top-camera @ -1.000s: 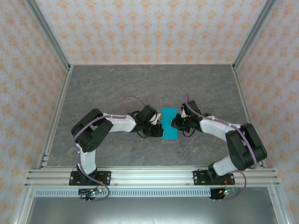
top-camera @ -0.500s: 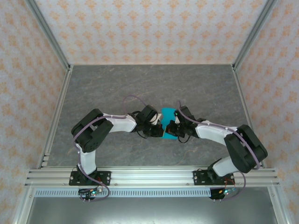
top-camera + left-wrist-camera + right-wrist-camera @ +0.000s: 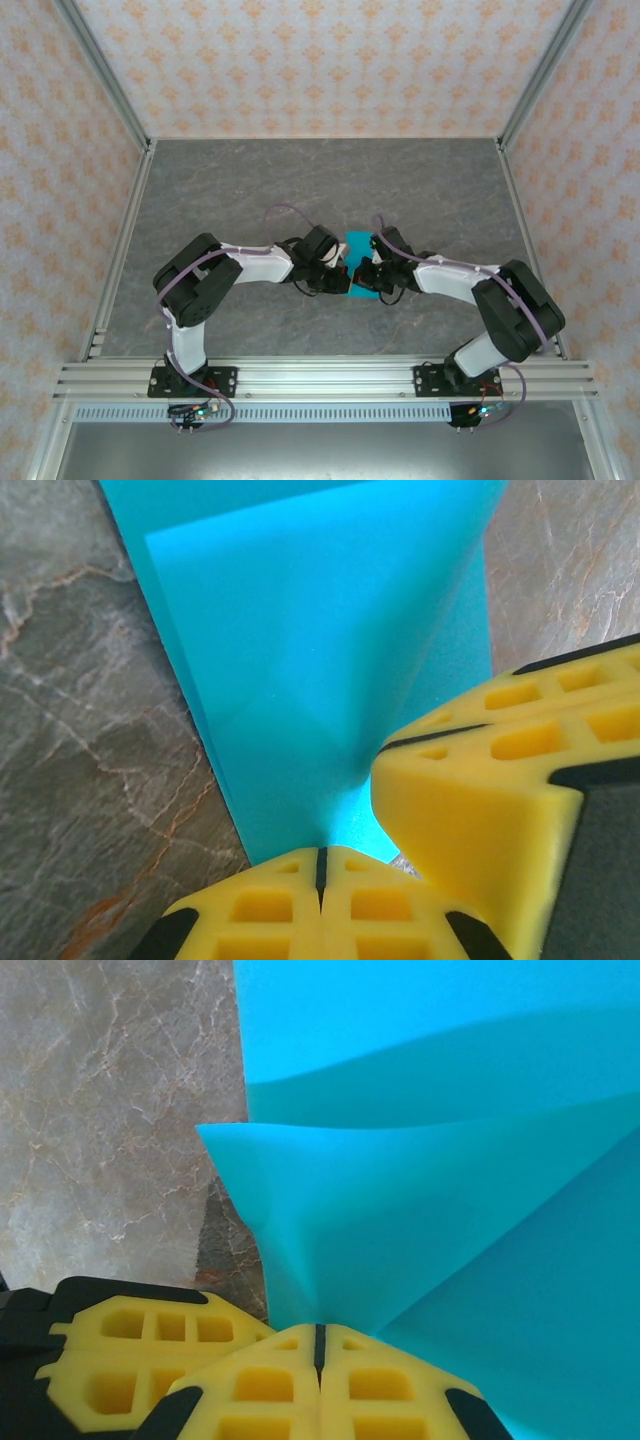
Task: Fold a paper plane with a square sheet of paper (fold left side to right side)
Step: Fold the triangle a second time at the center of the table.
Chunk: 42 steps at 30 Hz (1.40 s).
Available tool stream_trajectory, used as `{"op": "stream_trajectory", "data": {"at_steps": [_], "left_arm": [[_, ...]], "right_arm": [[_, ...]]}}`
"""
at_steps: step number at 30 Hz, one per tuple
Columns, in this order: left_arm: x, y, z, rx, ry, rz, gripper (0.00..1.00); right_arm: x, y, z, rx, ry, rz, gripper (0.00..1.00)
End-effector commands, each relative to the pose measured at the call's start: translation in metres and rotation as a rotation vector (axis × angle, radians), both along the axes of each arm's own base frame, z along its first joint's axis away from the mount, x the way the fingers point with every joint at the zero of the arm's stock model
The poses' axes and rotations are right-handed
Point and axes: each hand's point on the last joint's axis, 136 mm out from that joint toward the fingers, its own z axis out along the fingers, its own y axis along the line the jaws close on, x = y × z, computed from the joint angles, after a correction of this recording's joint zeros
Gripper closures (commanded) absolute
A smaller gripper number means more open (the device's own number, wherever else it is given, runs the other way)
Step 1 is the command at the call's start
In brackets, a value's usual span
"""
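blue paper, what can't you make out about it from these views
- Top external: the blue paper is small, and its middle and fold lines are covered by the left claw and right claw.
- Left wrist: its far end is cut off by the top edge, and its near tip disappears at the yellow fingers.
- Right wrist: its right and top parts run off the frame, so the full outline can't be read.

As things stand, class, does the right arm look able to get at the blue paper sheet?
Likely yes: the right gripper is shut on an edge of the blue paper, and the left gripper, pinching close beside it, leaves that edge free.
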Motion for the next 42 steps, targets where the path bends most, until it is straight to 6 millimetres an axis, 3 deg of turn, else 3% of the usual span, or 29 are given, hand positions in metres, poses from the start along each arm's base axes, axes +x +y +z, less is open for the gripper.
{"op": "stream_trajectory", "data": {"at_steps": [1,14,26,42], "left_arm": [[-0.017,0.031,-0.045,0.199,0.049,0.010,1.00],[-0.019,0.035,-0.050,0.215,0.056,0.014,1.00],[-0.022,0.038,-0.055,0.226,0.067,0.015,1.00],[-0.023,0.040,-0.057,0.232,0.069,0.017,1.00]], "right_arm": [[0.011,-0.006,-0.010,-0.081,-0.030,-0.012,1.00],[0.013,-0.030,-0.024,-0.221,-0.011,-0.019,1.00],[0.036,-0.042,-0.013,-0.197,-0.032,-0.046,1.00],[0.051,-0.073,-0.016,-0.227,-0.018,-0.079,1.00]]}}
